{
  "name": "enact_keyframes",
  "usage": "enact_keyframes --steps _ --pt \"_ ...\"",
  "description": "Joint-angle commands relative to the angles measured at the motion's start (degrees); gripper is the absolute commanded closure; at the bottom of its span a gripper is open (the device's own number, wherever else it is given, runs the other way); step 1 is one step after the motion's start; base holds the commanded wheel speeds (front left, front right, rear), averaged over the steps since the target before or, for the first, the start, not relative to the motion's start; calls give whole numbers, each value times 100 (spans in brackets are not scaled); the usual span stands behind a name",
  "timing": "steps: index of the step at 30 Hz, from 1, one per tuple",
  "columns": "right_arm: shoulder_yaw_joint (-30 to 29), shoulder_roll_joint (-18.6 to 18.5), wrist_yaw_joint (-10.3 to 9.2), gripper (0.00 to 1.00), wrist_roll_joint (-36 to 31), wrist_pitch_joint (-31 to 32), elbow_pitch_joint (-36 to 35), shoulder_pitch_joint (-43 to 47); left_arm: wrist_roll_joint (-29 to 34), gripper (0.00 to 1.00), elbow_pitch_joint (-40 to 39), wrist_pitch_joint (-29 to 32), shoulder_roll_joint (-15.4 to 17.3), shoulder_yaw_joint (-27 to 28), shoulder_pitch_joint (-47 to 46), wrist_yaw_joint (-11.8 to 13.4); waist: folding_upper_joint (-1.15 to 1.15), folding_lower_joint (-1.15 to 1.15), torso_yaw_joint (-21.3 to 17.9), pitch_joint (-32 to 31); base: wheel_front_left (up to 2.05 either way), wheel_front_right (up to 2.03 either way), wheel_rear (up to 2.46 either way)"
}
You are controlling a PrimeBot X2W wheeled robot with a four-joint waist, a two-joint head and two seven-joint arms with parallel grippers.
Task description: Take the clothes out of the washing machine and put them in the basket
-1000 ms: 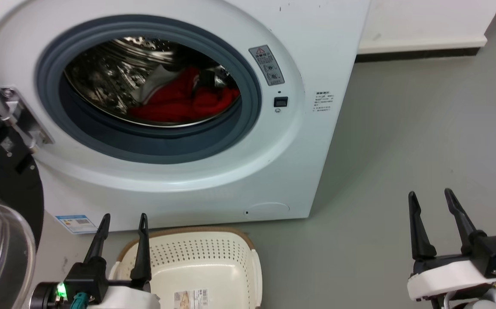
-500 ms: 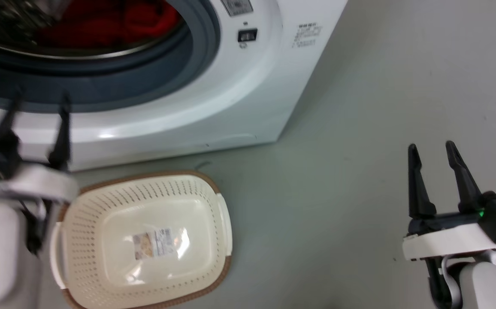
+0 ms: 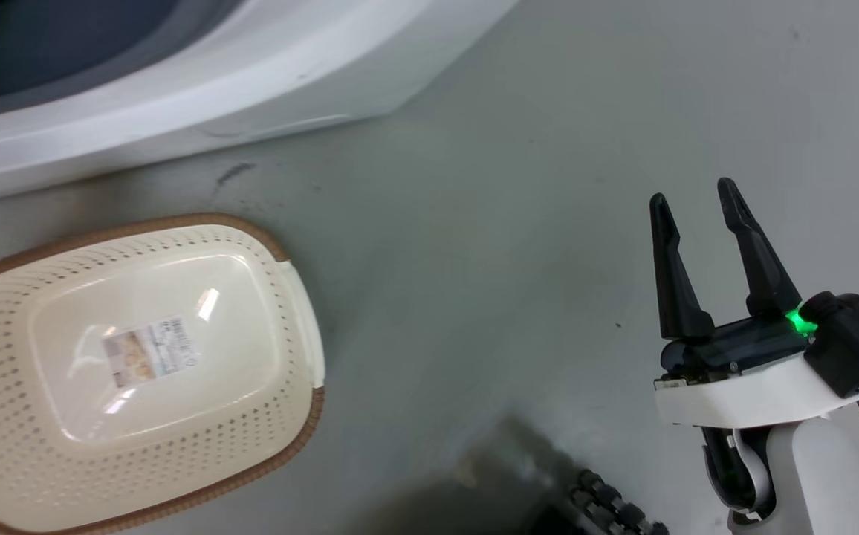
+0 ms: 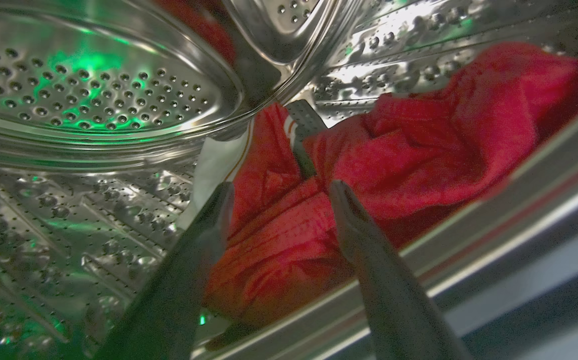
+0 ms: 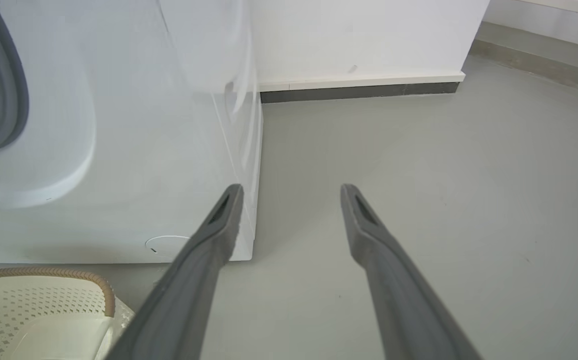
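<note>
Pointing into the steel drum [image 4: 94, 90] of the washing machine [image 3: 177, 96], the left hand [image 4: 281, 186] had its two fingers spread, with the heap of red clothes [image 4: 419, 145] lying just beyond their tips, close inside the drum's lip. A white part showed at the heap's edge. Whether the tips touched the cloth could not be told.

The grasp would probably go best if the fingers pushed deep enough to straddle a thick fold, not a loose flap, and then pressed fully together. The pull should be slow over the lip, since trailing cloth could catch there.

The basket [image 3: 251, 446] stood on the floor [image 3: 511, 223] near the machine's front, with no clothes in it. The right hand [image 3: 691, 190] hung over the floor well apart from it, fingers spread and holding nothing.
</note>
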Motion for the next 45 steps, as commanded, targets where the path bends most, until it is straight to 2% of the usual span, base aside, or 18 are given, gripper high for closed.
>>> enact_keyframes --steps 1,10,17,26,31,37,41,42,43,45 --pt "54 8 -4 0 72 -12 -125 -53 -90 0 184 192 142 -109 -460 12 0 -2 -410 416 0 0 0" --pt "431 8 -4 0 497 -12 -593 -60 -197 0 1212 1050 487 -556 -2294 11 0 -2 -849 880 0 0 0" --pt "557 8 -4 0 468 -12 -973 66 19 0 1932 1472 455 -878 -3032 11 0 -2 -869 1012 0 0 0" --pt "599 7 -4 0 558 -11 -1378 394 -192 0 2682 2316 461 -1127 -3373 12 0 -2 -827 1072 0 0 0" --pt "707 7 -4 0 466 -12 -1536 416 -283 0 2870 2524 423 -1227 -3434 15 0 -2 -798 1121 0 0 0" --pt "628 8 -4 0 467 -12 -1670 460 -665 0 2847 2754 375 -1553 -3254 11 0 -2 -754 1170 0 0 0" --pt "643 8 -4 0 462 -12 -1747 448 -894 0 2758 2829 463 -1778 -3224 11 0 -2 -738 1194 0 0 0" --pt "648 7 -4 0 465 -11 -1761 453 -945 35 2741 2858 491 -1839 -3227 11 0 -2 -736 1198 0 0 0" --pt "650 8 -4 0 467 -12 -1774 461 -1002 100 2701 2883 512 -1918 -3215 10 0 -2 -734 1201 0 0 0" --pt "648 8 -4 0 478 -12 -1796 467 -1085 100 2647 2895 574 -2045 -3234 10 0 -2 -727 1212 0 0 0"
